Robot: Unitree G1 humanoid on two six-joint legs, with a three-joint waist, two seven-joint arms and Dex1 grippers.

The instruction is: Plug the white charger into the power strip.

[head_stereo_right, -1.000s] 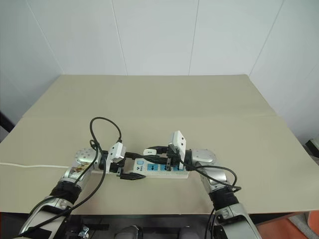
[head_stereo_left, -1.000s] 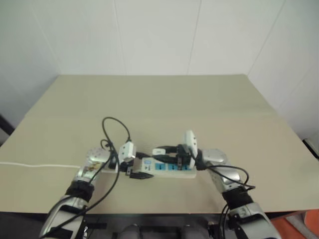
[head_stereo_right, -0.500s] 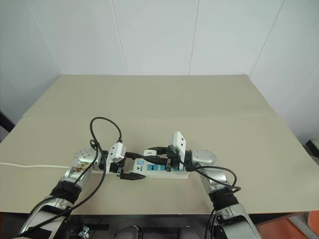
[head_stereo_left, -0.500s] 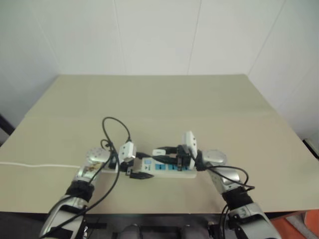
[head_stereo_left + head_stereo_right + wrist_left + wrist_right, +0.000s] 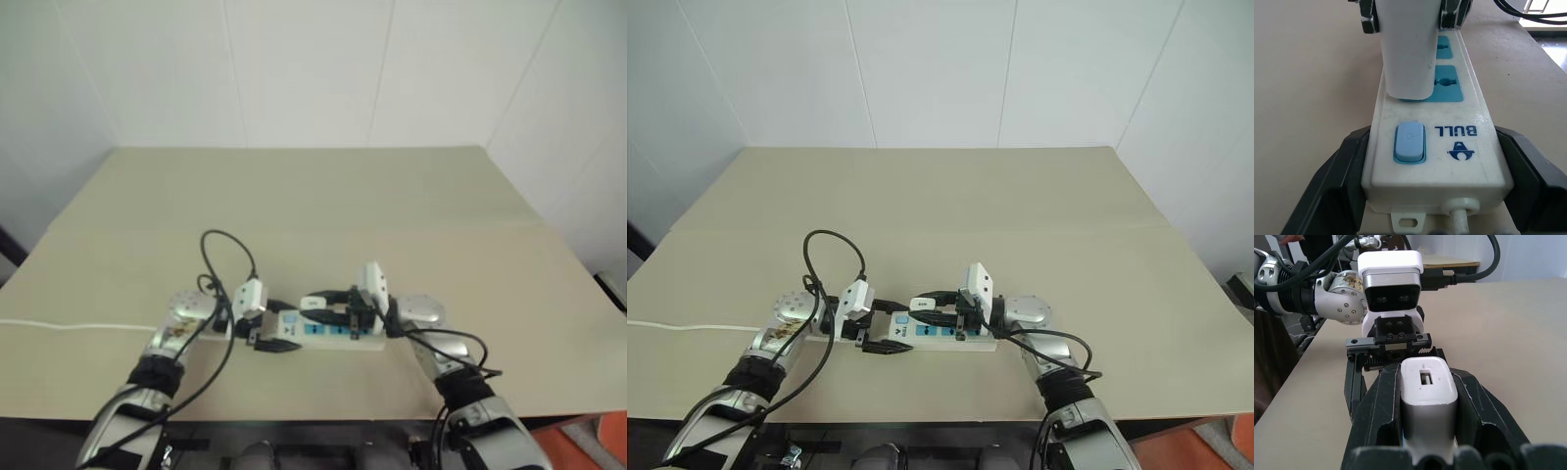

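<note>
Right pincer clamped on white charger, left pincer gripping power strip switch end

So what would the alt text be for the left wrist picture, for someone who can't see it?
A small white cube-like charger, held from the far side by a black-fingered gripper, stands on the first blue socket of a long flat white power strip on a beige table. Two black fingers of the left gripper clamp the strip's near end, beside its light-blue switch.
</note>
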